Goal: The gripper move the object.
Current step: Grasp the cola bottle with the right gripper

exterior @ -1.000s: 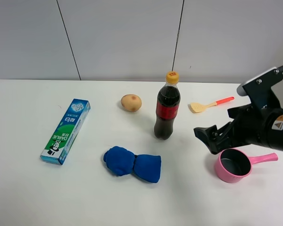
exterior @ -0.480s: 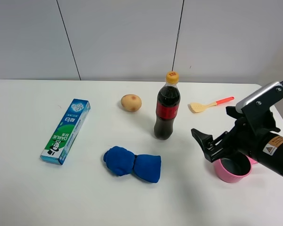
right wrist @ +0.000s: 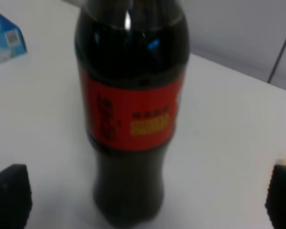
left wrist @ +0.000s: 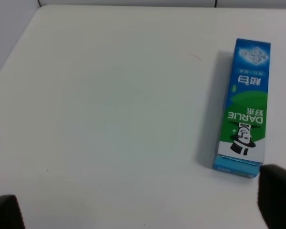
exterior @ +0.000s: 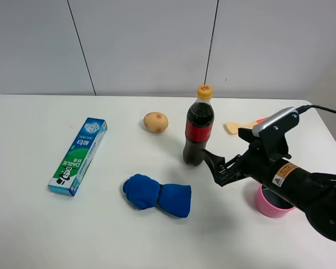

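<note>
Standing just ahead of the spread-open gripper (exterior: 213, 166), the full, slick bottle (exterior: 199, 134) looks heavy and tippy, best gripped low.

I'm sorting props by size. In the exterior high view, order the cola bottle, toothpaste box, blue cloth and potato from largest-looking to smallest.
1. cola bottle and toothpaste box: similar length, too close to rank apart.
2. blue cloth: shorter.
3. potato: clearly smallest.
</note>
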Motion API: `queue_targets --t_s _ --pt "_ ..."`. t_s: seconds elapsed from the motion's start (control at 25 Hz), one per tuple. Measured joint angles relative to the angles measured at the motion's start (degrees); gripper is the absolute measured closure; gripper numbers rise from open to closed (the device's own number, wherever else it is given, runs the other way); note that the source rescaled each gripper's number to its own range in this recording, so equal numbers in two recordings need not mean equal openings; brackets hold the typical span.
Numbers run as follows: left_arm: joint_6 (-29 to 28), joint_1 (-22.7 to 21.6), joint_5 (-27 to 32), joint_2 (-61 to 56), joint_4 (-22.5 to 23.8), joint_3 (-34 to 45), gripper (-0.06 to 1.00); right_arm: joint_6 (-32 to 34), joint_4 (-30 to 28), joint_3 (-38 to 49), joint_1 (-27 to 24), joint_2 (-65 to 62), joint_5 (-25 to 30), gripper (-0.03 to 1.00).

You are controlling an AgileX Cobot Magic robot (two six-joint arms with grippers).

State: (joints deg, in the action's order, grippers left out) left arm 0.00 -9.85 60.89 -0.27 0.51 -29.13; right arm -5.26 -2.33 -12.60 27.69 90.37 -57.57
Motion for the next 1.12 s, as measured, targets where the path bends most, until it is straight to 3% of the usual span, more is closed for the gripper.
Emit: queue_targets --t_s 0.2,0.36,0.76,1.12 --pt "0.0 0.0 0.0 0.0 0.0 0.0 -0.06 0.4 -1.2 0.2 0.0 4.7 -8.0 -0.03" --pt "0.0 0.0 0.0 0.0 0.0 0.0 -0.06 0.4 -1.3 0.3 0.0 5.9 -10.4 -0.03" --pt "0.0 0.0 0.0 0.0 0.0 0.0 -0.06 0.0 -2.2 -4.6 0.0 6.3 -10.6 -0.03" --pt "0.0 0.0 0.0 0.0 0.0 0.0 -0.06 0.0 -4.0 -8.5 0.0 14.2 -11.6 -0.03"
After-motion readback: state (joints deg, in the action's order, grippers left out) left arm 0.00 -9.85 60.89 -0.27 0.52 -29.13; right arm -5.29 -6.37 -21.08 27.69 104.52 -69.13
